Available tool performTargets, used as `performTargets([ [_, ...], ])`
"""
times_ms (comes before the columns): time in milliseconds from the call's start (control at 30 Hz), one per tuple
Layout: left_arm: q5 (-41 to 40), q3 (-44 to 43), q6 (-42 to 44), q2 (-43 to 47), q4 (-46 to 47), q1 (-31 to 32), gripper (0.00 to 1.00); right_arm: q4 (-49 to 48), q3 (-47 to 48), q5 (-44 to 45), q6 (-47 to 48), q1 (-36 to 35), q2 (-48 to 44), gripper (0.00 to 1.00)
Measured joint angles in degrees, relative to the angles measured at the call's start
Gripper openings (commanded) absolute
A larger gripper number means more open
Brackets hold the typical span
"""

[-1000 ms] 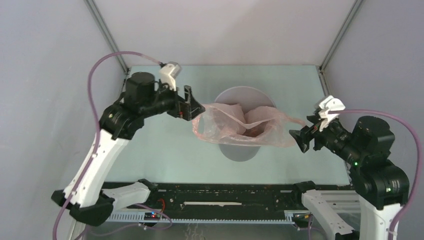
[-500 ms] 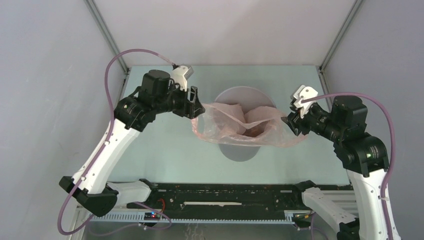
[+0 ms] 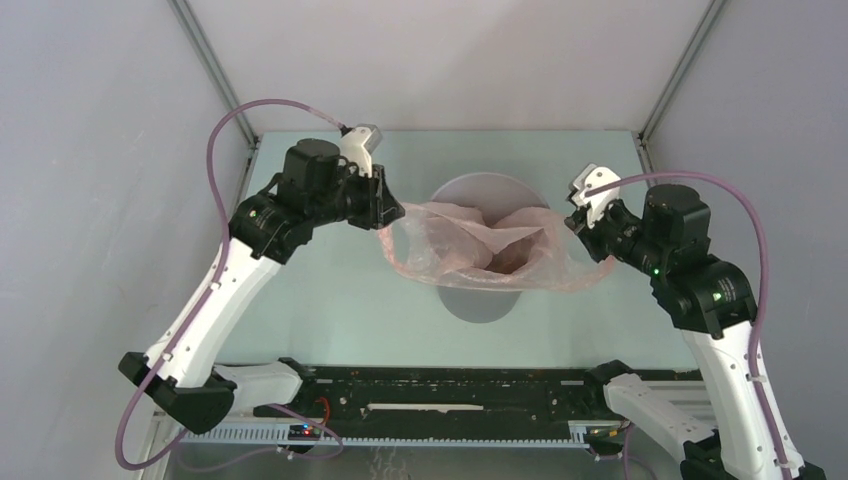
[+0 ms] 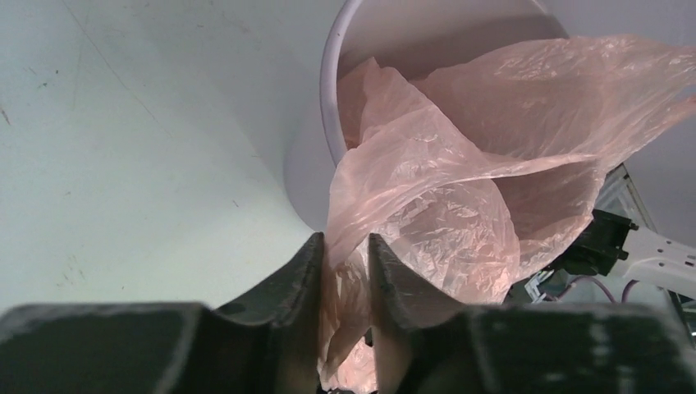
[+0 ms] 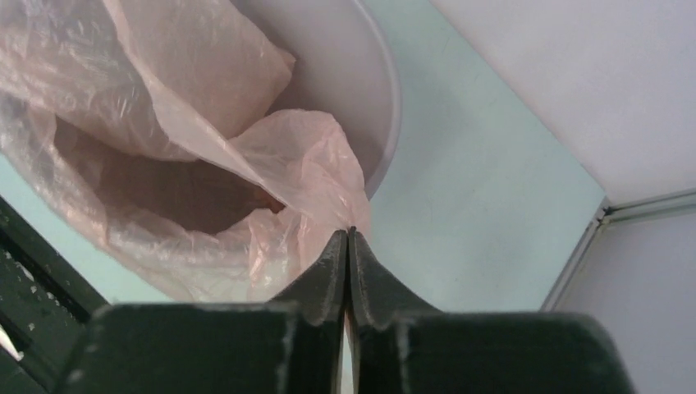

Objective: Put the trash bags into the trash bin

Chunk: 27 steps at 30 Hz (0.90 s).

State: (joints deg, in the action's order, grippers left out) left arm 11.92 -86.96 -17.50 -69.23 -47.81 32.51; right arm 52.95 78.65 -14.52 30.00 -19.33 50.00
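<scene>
The trash bag [image 3: 470,250], a wrinkled pale-pink film, lies spread over the mouth of the light-grey trash bin [image 3: 488,182], part of it sagging inside. My left gripper [image 3: 385,215] is at the bag's left edge. In the left wrist view its jaws [image 4: 346,242] stand a narrow gap apart with loose folds of the bag [image 4: 460,189] between them, beside the bin [image 4: 328,90]. My right gripper [image 3: 578,228] is at the bag's right edge. Its fingertips [image 5: 349,234] are pressed together on the bag's [image 5: 164,98] edge, next to the bin's rim [image 5: 392,98].
The bin stands mid-table on the pale green tabletop [image 3: 330,290]. Grey enclosure walls and metal corner posts [image 3: 215,70] ring the table. A black rail [image 3: 450,385] with cables runs along the near edge between the arm bases.
Both arms lowered slightly at the bag's two ends. The right jaws closed fully on the right edge. The left jaws narrowed around the left edge, and the bag's left side is drawn tauter.
</scene>
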Motion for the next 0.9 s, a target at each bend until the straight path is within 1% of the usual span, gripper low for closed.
performTargets([
  [67,-0.90,0.00,-0.74,-0.11,0.15,0.00,0.19,-1.62,-1.07,0.63,-1.33,0.00,0.15,0.00],
  [167,-2.36,0.31,-2.34,-0.46,1.03,-0.04,0.15,-4.59,-2.34,2.60,-5.11,0.00,1.55,0.00],
  [233,-2.82,0.98,-3.58,-1.25,2.10,-0.35,0.10,-6.73,-2.67,4.48,-8.15,0.20,3.72,0.00],
  [300,-2.89,1.16,-4.68,-2.95,2.71,-0.72,0.07,-9.07,-2.73,6.27,-11.34,0.66,6.29,0.00],
  [467,-3.13,3.32,-7.28,-7.63,5.20,-2.03,0.06,-13.64,-3.52,7.50,-19.32,4.81,12.79,0.00],
  [567,-2.36,4.24,-9.14,-9.07,6.43,-3.28,0.06,-15.63,-3.61,6.73,-23.26,7.21,14.78,0.00],
  [767,-0.13,4.50,-11.61,-10.75,9.51,-5.68,0.05,-19.69,-3.45,4.83,-28.37,8.00,17.66,0.00],
  [900,2.27,4.50,-13.00,-14.14,10.10,-7.26,0.10,-20.98,-2.71,3.61,-31.63,8.94,21.55,0.00],
])
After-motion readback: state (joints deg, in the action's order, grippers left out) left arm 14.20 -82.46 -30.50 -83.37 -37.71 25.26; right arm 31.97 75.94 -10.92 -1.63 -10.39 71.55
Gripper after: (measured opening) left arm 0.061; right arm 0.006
